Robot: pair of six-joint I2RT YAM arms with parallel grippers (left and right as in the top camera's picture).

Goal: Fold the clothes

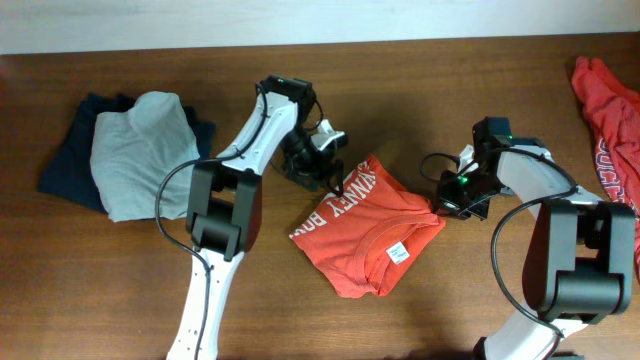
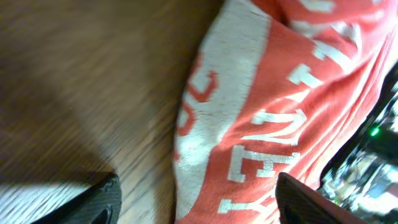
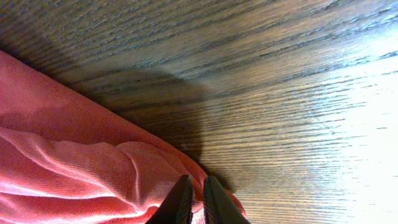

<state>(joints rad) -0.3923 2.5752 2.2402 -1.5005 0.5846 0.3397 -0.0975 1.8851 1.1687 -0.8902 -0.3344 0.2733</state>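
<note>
The left end effector (image 2: 199, 186), jaws spread wide and empty, straddles the lettered edge of an orange-red heathered cotton T-shirt (image 1: 365, 240). The right end effector (image 3: 194, 190), jaws all but closed, meets its opposite corner, any pinch of cloth unclear. Light, limp and quick to rumple, the shirt looks best taken by corners or hem. Part-folded, white lettering and neck label showing, it lies at the middle of the brown wooden surface (image 1: 100, 290). A second orange-red T-shirt (image 1: 610, 120) lies crumpled at the far right edge.
</note>
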